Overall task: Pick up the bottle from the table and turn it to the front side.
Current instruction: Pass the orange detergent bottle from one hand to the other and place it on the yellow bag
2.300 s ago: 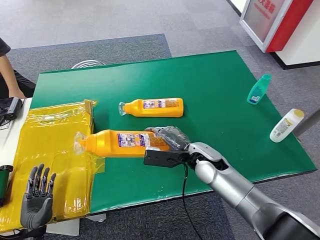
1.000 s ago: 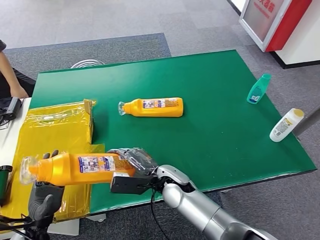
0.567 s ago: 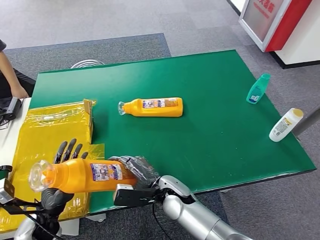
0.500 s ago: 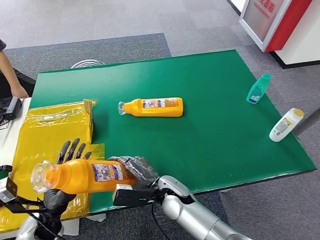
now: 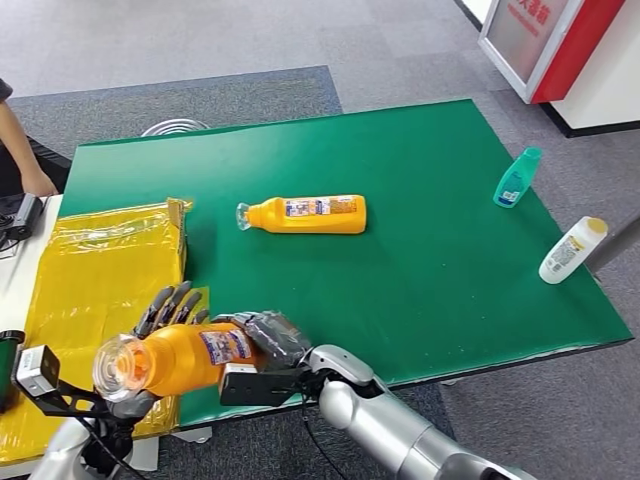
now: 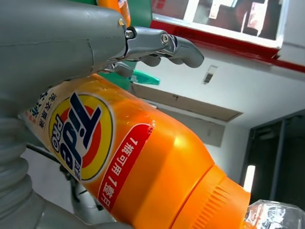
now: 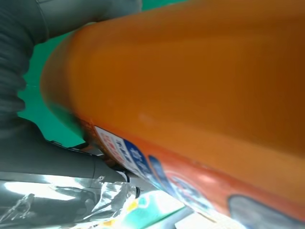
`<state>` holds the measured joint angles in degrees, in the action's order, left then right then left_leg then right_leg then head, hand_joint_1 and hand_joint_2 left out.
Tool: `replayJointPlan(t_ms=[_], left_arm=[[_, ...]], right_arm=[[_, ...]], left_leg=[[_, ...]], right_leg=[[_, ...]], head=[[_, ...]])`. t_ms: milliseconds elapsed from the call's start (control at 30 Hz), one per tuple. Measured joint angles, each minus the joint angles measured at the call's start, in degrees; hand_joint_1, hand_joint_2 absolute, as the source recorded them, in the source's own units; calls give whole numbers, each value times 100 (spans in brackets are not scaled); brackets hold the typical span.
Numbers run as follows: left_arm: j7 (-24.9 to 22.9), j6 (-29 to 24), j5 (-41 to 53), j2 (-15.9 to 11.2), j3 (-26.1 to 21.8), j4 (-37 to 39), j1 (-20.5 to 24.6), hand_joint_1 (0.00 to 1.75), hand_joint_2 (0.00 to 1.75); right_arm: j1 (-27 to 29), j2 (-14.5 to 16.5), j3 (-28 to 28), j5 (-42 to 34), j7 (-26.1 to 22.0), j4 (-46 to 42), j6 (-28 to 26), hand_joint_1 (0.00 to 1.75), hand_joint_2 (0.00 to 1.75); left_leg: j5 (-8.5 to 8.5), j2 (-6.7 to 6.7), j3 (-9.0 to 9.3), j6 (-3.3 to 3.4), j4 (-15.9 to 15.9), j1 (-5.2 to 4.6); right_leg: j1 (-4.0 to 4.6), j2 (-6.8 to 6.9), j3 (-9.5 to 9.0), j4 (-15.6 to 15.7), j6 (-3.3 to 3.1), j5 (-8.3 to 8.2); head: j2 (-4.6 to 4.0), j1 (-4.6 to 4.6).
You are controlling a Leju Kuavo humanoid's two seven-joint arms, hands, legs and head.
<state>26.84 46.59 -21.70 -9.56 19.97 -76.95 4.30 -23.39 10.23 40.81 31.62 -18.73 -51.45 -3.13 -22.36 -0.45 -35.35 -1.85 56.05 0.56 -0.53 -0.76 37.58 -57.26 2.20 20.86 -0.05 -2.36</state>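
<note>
The orange Tide detergent bottle (image 5: 185, 357) is hanging lifted off the green table (image 5: 423, 230), cap toward the camera, over the near edge. The right hand (image 5: 268, 340) is wrapping its base; the left hand (image 5: 162, 325) is cupping its neck side, fingers spread. Mid-turn, I judge: next, close the left hand around the bottle to take it over. Open air surrounds it; the yellow bag (image 5: 90, 280) is lying just beside.
</note>
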Motion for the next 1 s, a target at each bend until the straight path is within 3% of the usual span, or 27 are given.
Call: replayJointPlan(t_ms=[367, 733, 900, 1000], left_arm=[[311, -360, 767, -511, 463, 64, 273, 0, 175], [425, -508, 988, -708, 606, 64, 347, 0, 175], [658, -842, 1467, -888, 682, -9, 342, 0, 175], [585, -1313, 1730, -906, 675, -115, 278, 0, 175]], right_arm=[[-186, 4, -80, -177, 56, 309, -48, 175, 175], [-263, 43, -116, -205, 49, 468, -57, 175, 175], [-265, 43, -207, -210, 58, 503, -90, 175, 175], [-267, 41, -286, -171, 127, 529, -169, 175, 175]], left_leg=[[0, 0, -2, 1, 0, 0], [0, 0, -2, 1, 0, 0], [0, 0, -2, 1, 0, 0], [1, 0, -2, 1, 0, 0]], right_leg=[[0, 1, -1, -1, 0, -1], [0, 1, -2, -1, 0, -1], [0, 1, -2, -1, 0, -1], [0, 1, -1, -1, 0, -1]], head=[[1, 0], [1, -1], [1, 1], [1, 1]])
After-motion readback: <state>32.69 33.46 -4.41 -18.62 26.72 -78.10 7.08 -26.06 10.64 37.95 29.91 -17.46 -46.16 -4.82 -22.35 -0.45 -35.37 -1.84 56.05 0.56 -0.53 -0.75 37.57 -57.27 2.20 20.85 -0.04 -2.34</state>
